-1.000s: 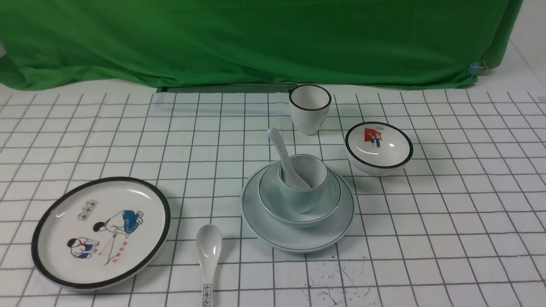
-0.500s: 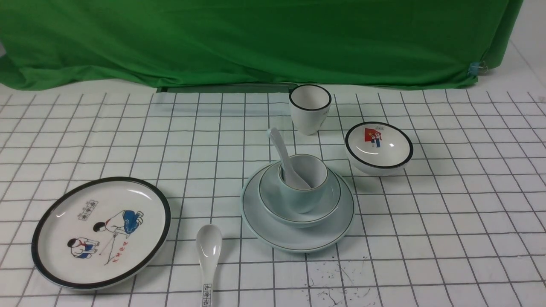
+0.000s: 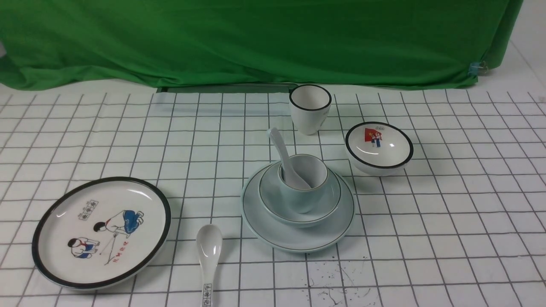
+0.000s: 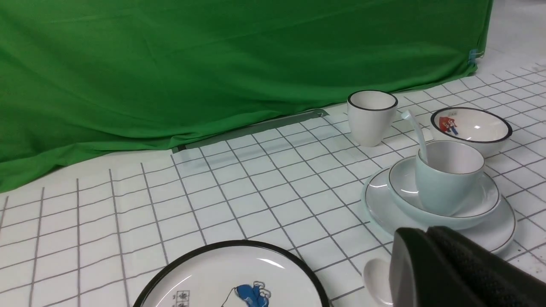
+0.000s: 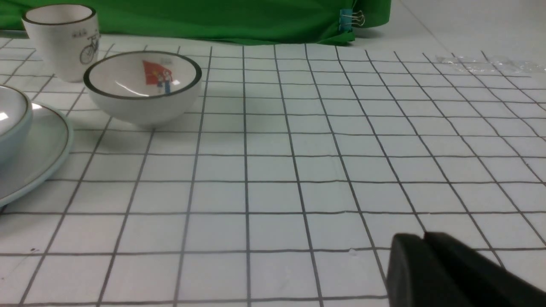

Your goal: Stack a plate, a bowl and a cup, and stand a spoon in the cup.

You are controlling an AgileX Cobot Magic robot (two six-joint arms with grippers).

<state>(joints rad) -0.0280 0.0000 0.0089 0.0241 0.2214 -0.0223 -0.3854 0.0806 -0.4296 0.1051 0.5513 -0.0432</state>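
The pale blue-green plate (image 3: pixel 273 230) lies at the middle of the checked cloth with the matching bowl (image 3: pixel 330 204) on it. The short cup (image 3: pixel 303 199) stands in the bowl. The plain white spoon (image 3: pixel 280 147) leans in the cup, handle up and toward the back left. No arm shows in the front view. In the left wrist view my left gripper (image 4: pixel 426 232) is shut and empty, held high in front of the table. In the right wrist view my right gripper (image 5: pixel 424 236) is low over bare cloth to the right of the plate (image 5: pixel 38 157), fingertips together, holding nothing.
A black-rimmed cartoon plate (image 3: pixel 100 232) lies at the front left, with a printed-handle spoon (image 3: pixel 208 251) beside it. A taller black-rimmed cup (image 3: pixel 309 108) and a small cartoon bowl (image 3: pixel 379 147) stand behind the stack. A green cloth (image 3: pixel 256 42) hangs along the back.
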